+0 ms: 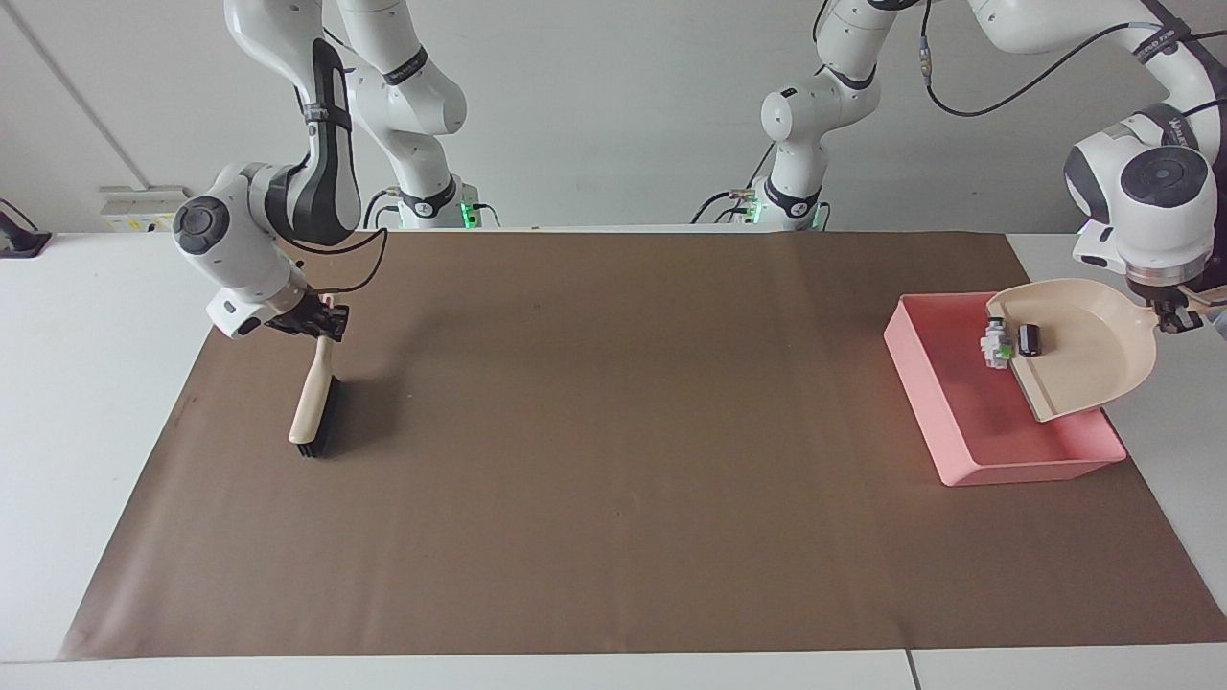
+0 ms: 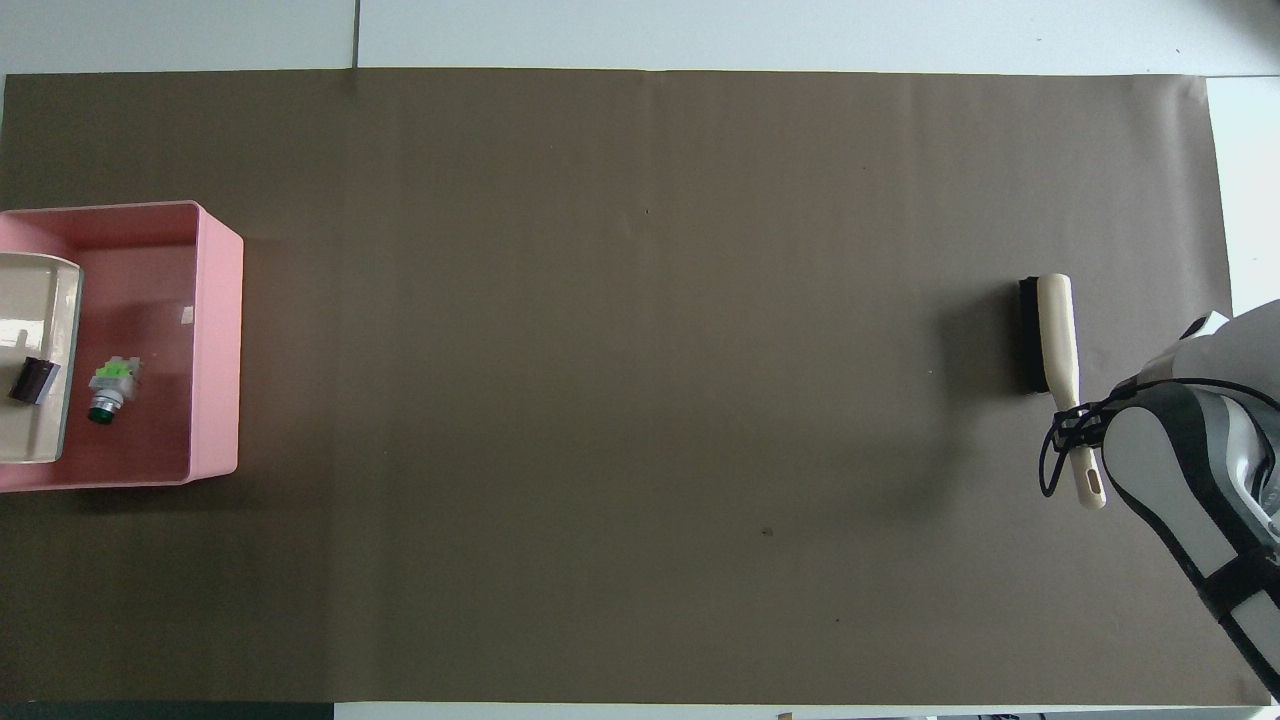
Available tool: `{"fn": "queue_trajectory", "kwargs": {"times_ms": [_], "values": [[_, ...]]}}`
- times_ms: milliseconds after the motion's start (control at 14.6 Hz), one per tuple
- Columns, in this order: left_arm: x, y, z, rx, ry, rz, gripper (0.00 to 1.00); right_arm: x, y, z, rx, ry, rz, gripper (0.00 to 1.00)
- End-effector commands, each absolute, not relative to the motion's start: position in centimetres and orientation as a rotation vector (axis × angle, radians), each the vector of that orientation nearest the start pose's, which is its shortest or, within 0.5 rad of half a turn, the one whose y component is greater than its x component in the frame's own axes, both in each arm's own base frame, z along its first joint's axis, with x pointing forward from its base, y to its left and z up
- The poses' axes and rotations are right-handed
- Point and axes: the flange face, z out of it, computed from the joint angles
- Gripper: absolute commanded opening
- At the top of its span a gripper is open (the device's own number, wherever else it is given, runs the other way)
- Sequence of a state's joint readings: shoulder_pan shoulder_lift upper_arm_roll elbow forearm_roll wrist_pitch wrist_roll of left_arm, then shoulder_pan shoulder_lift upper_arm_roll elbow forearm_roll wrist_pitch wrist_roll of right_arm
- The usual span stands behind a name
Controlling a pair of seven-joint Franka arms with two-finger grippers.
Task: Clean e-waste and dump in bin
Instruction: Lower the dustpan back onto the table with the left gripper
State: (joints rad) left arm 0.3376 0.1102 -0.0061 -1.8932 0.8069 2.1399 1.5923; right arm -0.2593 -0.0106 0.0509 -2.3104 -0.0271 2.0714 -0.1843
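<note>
My left gripper grips the tilted beige plastic dustpan over the shallow pink plastic bin. Whitish-grey block with green patch is off the lip; small black block is at the lip. I should tip steeper, slowly. My right gripper holds the cream-handled black-bristle brush, waiting.

A robotics lab: two white arms bolted behind a paper-covered table, bare walls

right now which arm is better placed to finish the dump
Left. Its tool holds the tilted dustpan over the bin, the black block at its lip. The right tool holds the brush at its own end.
</note>
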Motion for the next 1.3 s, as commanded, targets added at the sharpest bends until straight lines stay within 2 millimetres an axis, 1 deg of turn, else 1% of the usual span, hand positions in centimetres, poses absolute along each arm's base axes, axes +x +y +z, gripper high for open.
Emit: {"fn": "queue_trajectory", "kwargs": {"times_ms": [0, 68, 137, 205, 273, 341, 478, 546, 614, 683, 751, 819, 888, 956, 1024, 1092, 1161, 1229], "values": [[55.8, 23.3, 46.7, -1.702, 1.849, 0.702, 0.0, 46.4, -10.3, 33.3, -3.115, -0.009, 0.338, 0.56], [55.7, 23.4, 46.9, -1.697, 1.843, 0.703, 0.0, 46.5, -10.1, 33.4, -3.115, -0.022, 0.348, 0.69], [55.7, 23.4, 47.0, -1.695, 1.843, 0.706, 0.0, 46.6, -9.9, 33.6, -3.112, -0.037, 0.352, 0.97], [55.8, 23.4, 47.1, -1.685, 1.84, 0.711, 0.0, 46.9, -9.6, 34.1, -3.115, -0.043, 0.346, 1.0], [55.9, 23.6, 47.3, -1.666, 1.836, 0.731, 0.0, 47.3, -9.0, 34.8, -3.118, -0.061, 0.344, 1.0], [56.1, 23.6, 47.9, -1.658, 1.829, 0.734, 0.0, 48.1, -8.1, 36.1, -3.128, -0.084, 0.317, 1.0], [56.2, 23.5, 50.6, -1.646, 1.804, 0.734, 0.02, 49.8, -6.6, 38.9, -3.147, -0.104, 0.247, 1.0], [55.8, 22.8, 52.6, -1.638, 1.794, 0.736, 0.02, 50.6, -6.2, 40.2, -3.158, -0.08, 0.199, 1.0], [55.4, 22.0, 53.7, -1.634, 1.797, 0.731, 0.02, 51.6, -4.6, 41.7, -3.17, -0.055, 0.145, 1.0], [54.9, 20.9, 55.1, -1.639, 1.79, 0.71, 0.02, 52.4, -3.4, 43.1, -3.177, -0.022, 0.097, 1.0], [54.7, 19.2, 55.7, -1.655, 1.805, 0.689, 0.02, 53.2, -2.8, 44.8, -3.181, 0.013, 0.049, 1.0], [54.5, 17.8, 56.1, -1.689, 1.82, 0.676, 0.02, 54.0, -2.8, 46.9, -3.183, 0.027, -0.002, 1.0], [54.5, 16.3, 55.9, -1.716, 1.845, 0.663, 0.02, 54.4, -2.7, 48.4, -3.183, 0.027, -0.044, 1.0], [54.6, 14.5, 55.8, -1.73, 1.876, 0.648, 0.02, 54.9, -2.6, 50.3, -3.185, 0.023, -0.088, 1.0], [54.7, 12.4, 55.4, -1.756, 1.912, 0.612, 0.02, 55.2, -2.2, 52.6, -3.184, 0.017, -0.098, 1.0], [54.6, 10.5, 54.6, -1.786, 1.962, 0.553, 0.02, 55.3, -2.3, 54.8, -3.184, 0.026, -0.091, 1.0], [54.1, 9.1, 54.2, -1.809, 1.991, 0.509, 0.02, 55.2, -2.3, 56.6, -3.182, 0.073, -0.077, 1.0], [53.7, 7.1, 53.5, -1.796, 2.031, 0.501, 0.02, 55.1, -2.5, 58.6, -3.18, 0.156, -0.076, 1.0]]}}
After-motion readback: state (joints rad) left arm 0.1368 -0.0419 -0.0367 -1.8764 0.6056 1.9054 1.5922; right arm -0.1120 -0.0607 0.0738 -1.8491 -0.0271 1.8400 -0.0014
